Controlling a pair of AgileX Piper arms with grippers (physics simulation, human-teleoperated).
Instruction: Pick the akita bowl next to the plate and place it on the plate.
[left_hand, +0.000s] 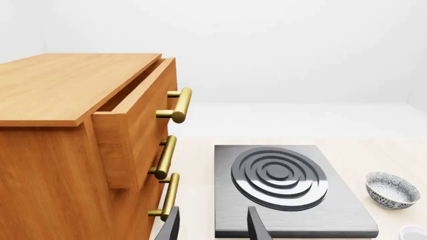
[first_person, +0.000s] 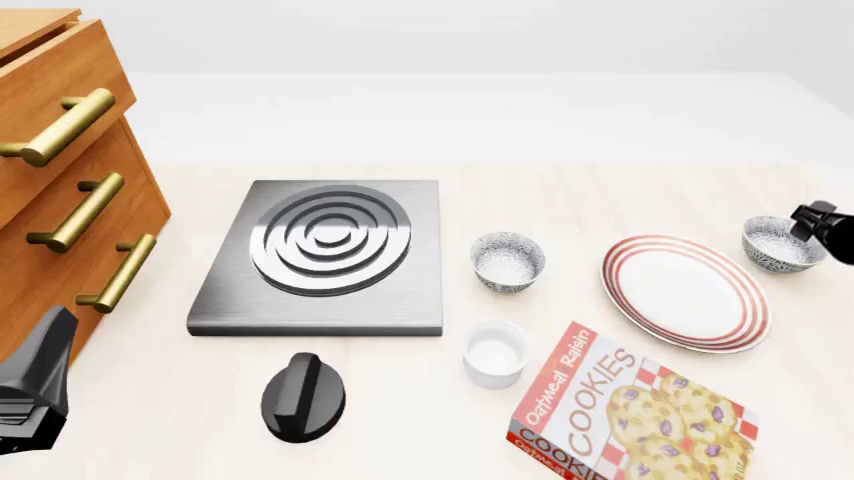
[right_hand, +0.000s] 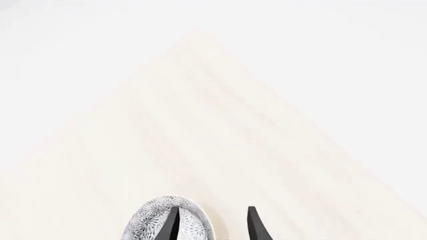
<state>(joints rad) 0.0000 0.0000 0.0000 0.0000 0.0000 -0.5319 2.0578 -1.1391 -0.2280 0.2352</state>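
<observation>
Black right end effector (right_hand: 212, 225) straddles akita bowl (right_hand: 170, 220) rim.

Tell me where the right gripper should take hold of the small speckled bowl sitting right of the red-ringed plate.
Probably the rim. The small speckled bowl stands upright and open-topped beside the red-ringed white plate, so its thin wall is the easiest part to pinch. Come from above with the right gripper, one finger inside and one outside. The right wrist view shows one finger over the bowl already, the jaws apart.
</observation>
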